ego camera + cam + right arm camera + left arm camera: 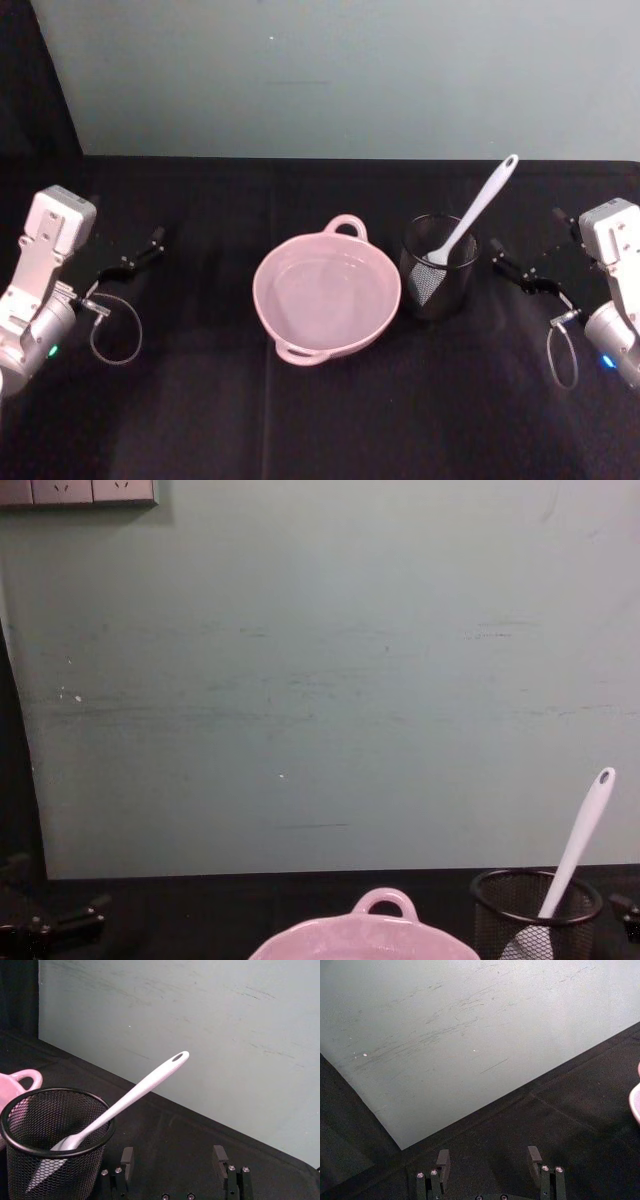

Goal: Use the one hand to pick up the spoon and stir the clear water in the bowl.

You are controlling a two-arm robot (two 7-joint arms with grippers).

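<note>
Spoon (pixel 473 208) leans in mesh cup (pixel 432 285), just beside bowl (pixel 260 290). Head view gives me the water (pixel 325 285) inside the bowl; right wrist view shows the blade down at the cup's bottom. Right gripper (pixel 173 1150) near cup, jaws wide, empty. Left gripper (pixel 489 1152) parked far left, jaws wide.
</note>
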